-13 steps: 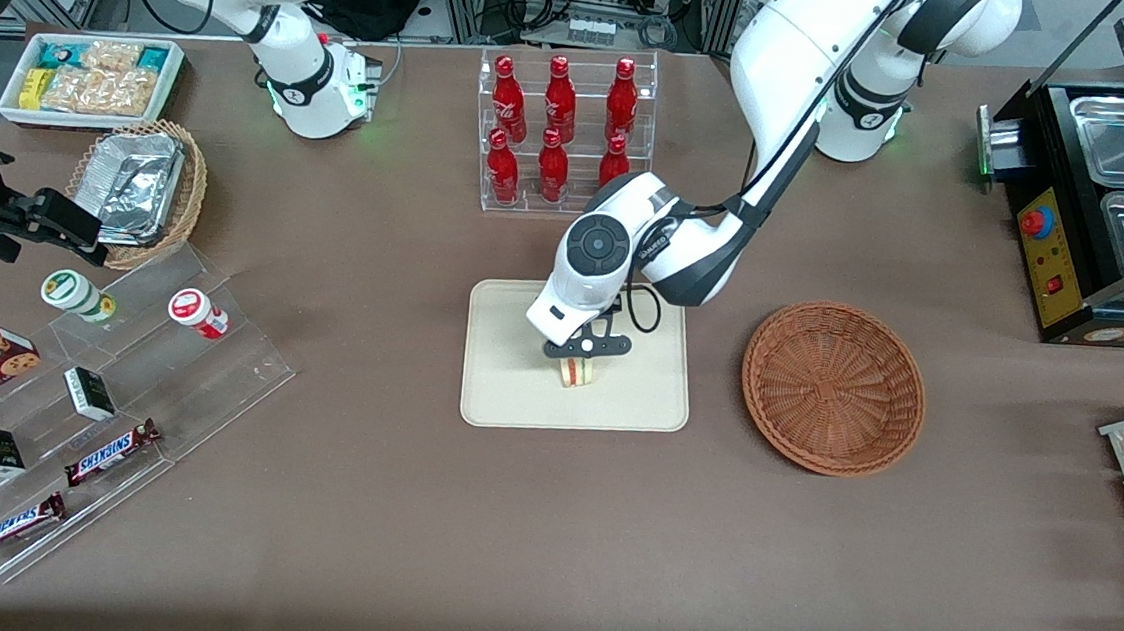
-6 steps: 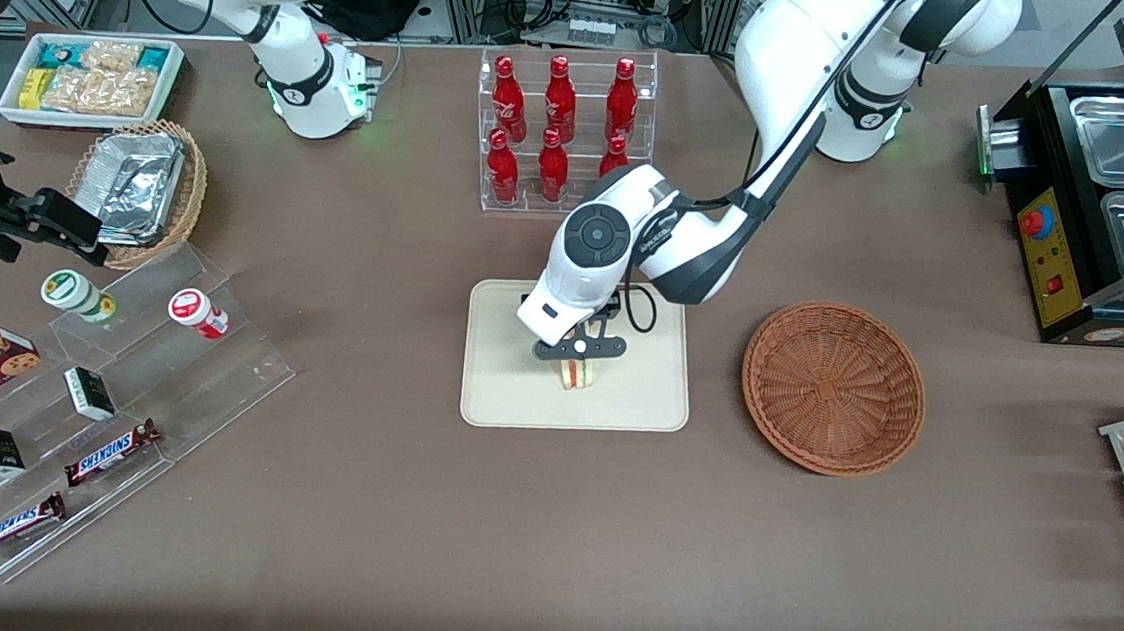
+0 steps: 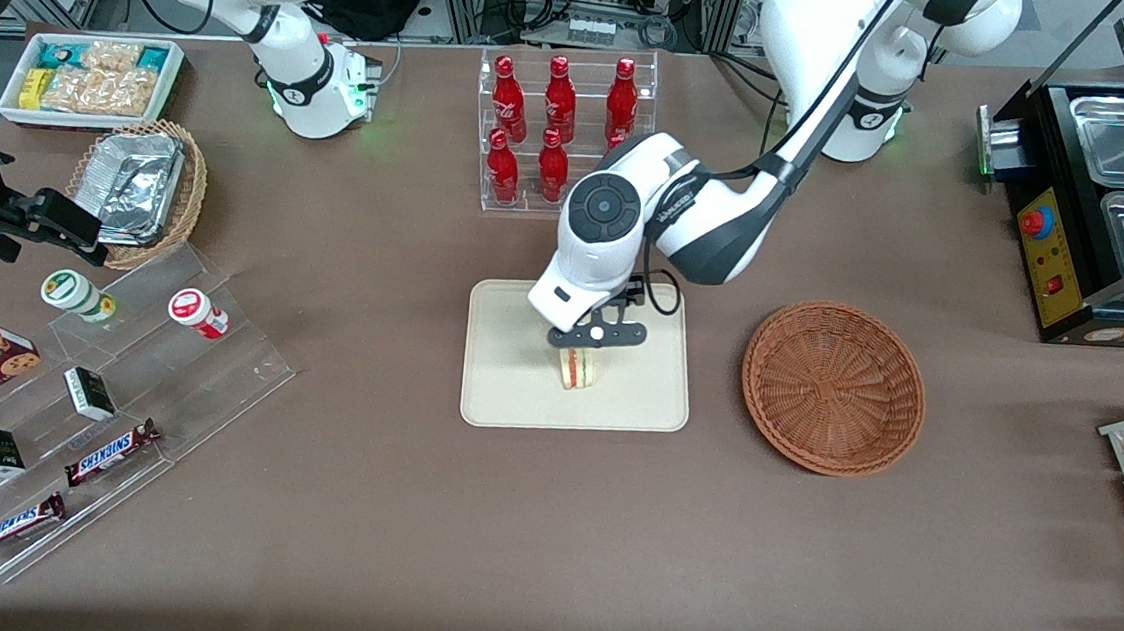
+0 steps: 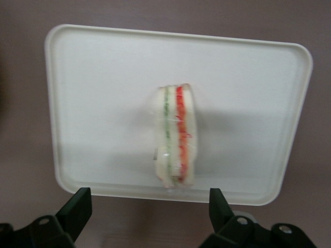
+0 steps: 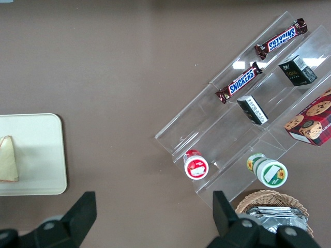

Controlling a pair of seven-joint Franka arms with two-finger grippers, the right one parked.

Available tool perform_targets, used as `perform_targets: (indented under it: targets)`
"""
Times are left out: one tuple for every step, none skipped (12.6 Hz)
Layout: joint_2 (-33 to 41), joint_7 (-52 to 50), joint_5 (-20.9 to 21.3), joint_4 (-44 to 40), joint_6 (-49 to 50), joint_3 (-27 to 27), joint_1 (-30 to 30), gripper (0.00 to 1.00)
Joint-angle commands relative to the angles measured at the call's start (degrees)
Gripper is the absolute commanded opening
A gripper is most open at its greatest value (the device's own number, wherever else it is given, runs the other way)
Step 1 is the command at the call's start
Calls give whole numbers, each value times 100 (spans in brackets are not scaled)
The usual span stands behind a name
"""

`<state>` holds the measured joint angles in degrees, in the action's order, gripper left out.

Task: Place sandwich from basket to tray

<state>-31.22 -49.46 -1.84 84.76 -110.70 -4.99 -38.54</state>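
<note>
The tray (image 3: 506, 391) holds the sandwich (image 3: 577, 368), standing on edge near its middle. The gripper (image 3: 597, 335) hangs well above the sandwich with its jaws spread wide, wider than the sandwich, gripping and touching nothing. Toward the working arm's end sits the basket (image 3: 833, 386), apart from the tray.

The left arm's gripper (image 3: 584, 346) hovers well above the small triangular white-bread sandwich (image 3: 577, 368), which stands on edge on the flat cream rectangular tray (image 3: 506, 391). Toward the working arm's end sits the round reddish-brown wicker basket (image 3: 833, 387), nothing in it.
</note>
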Motion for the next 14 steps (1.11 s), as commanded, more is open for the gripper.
perform_targets:
  targets:
    - [327, 112, 96, 102, 425, 226, 161, 100]
    - [414, 112, 114, 198, 557, 226, 267, 100]
    - [554, 173, 123, 304, 619, 226, 416, 100]
    - [704, 400, 123, 461, 628, 226, 661, 100]
    - [905, 776, 123, 637, 689, 226, 838, 100]
    - [1116, 1076, 105, 847, 759, 226, 1083, 100]
    - [1336, 1331, 88, 1076, 769, 218, 1294, 100]
    - [1529, 1551, 53, 1278, 769, 217, 1427, 100]
    - [1714, 1762, 52, 1472, 769, 226, 1567, 100]
    - [1855, 1938, 52, 1665, 778, 226, 1673, 100]
    - [2004, 2149, 52, 1850, 769, 226, 1779, 100]
    - [2136, 2351, 52, 1973, 778, 226, 1945, 100]
    - [2242, 2510, 52, 2044, 778, 226, 2077, 100]
    - [2356, 2625, 44, 2115, 804, 226, 2192, 100]
